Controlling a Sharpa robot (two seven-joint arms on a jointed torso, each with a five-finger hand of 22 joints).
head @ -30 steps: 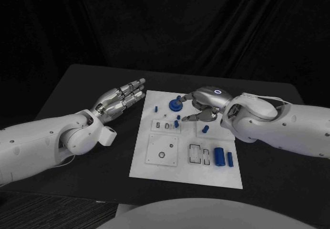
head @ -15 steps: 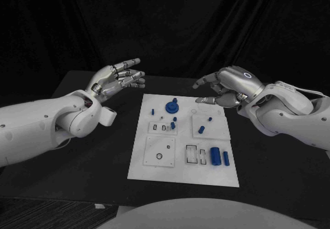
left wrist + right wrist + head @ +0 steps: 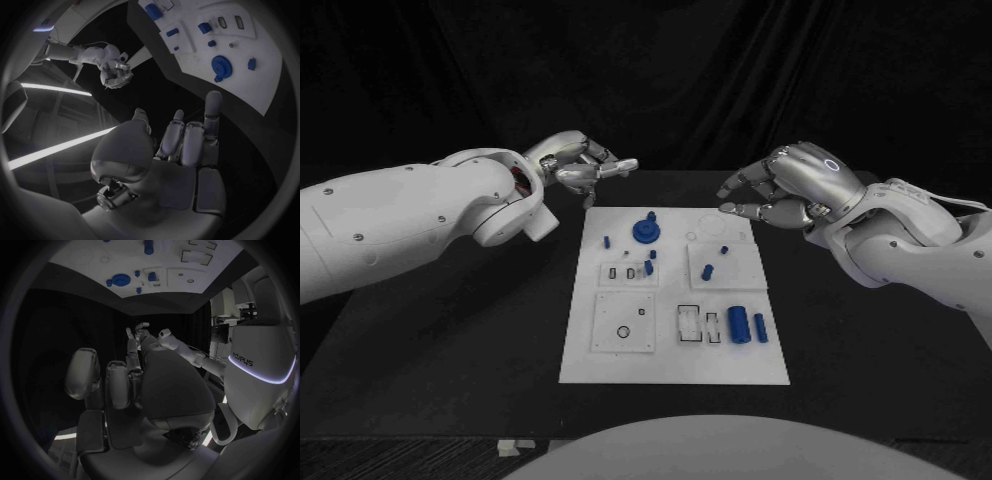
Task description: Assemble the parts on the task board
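Observation:
The white task board [image 3: 625, 350] lies in the middle of the black table. On it stand a blue round knob [image 3: 646, 230] at the far end, several small blue pegs such as one [image 3: 708, 271] mid-board, and two blue cylinders [image 3: 738, 325] lying near the right edge. My left hand [image 3: 581, 165] hovers raised past the board's far left corner, fingers loosely bent, holding nothing. My right hand [image 3: 783, 190] hovers past the far right corner, fingers loosely bent and apart, empty. The left wrist view shows the left hand [image 3: 181, 145], the board [image 3: 262, 85] and the knob [image 3: 222, 65].
Black table [image 3: 473, 320] runs bare on both sides of the board. Dark curtain stands behind. In the right wrist view the board [image 3: 181, 282] and knob [image 3: 120, 280] lie beyond my right hand [image 3: 125, 385].
My right hand has lifted off the knob area and drawn back to the far right. My left hand has risen and swung to the far left corner, curling its fingers.

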